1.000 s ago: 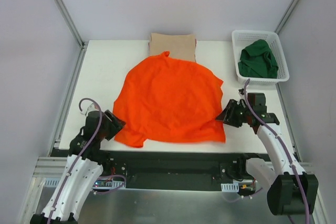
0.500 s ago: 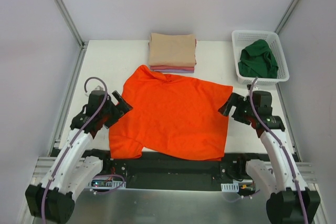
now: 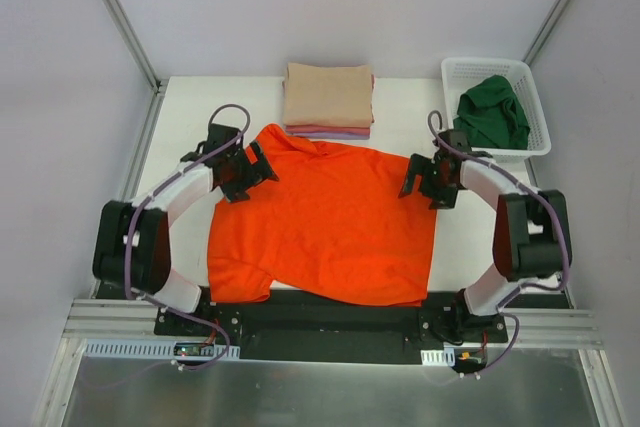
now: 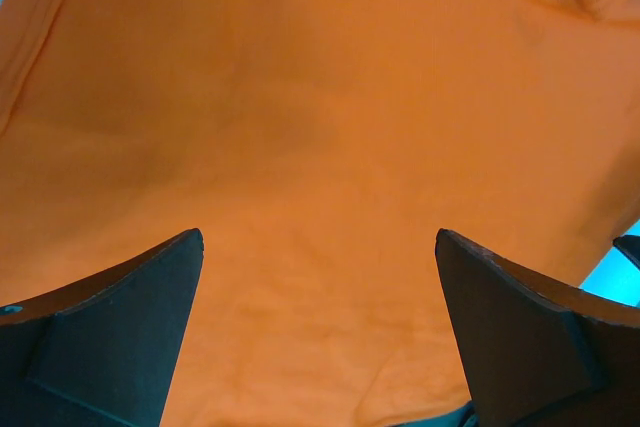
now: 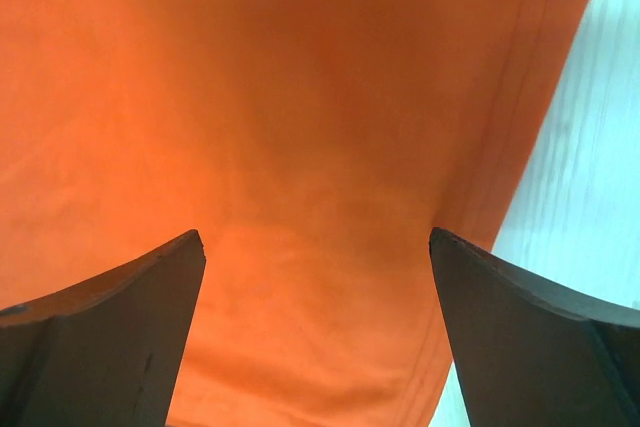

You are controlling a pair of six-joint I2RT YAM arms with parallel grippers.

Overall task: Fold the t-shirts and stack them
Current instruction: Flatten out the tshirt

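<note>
The bright orange t-shirt (image 3: 325, 217) lies spread on the white table, its near hem at the front edge. It fills the left wrist view (image 4: 320, 127) and the right wrist view (image 5: 300, 127). My left gripper (image 3: 258, 162) is open over the shirt's far left corner, with nothing between its jaws. My right gripper (image 3: 412, 179) is open over the far right corner, also empty. A folded stack sits at the back: a beige shirt (image 3: 328, 94) on top, with pink and lavender edges (image 3: 330, 132) under it. The dark green shirt (image 3: 492, 112) lies bunched in the basket.
The white plastic mesh basket (image 3: 533, 97) stands at the back right corner. Bare white table (image 3: 185, 117) shows on the left and along the right side (image 3: 470, 237). Grey walls enclose the table on three sides.
Both arms have moved from the shirt's sides up to the shirt's far corners. The shirt, billowed and held a second ago, now lies flat, and the folded stack is uncovered.
</note>
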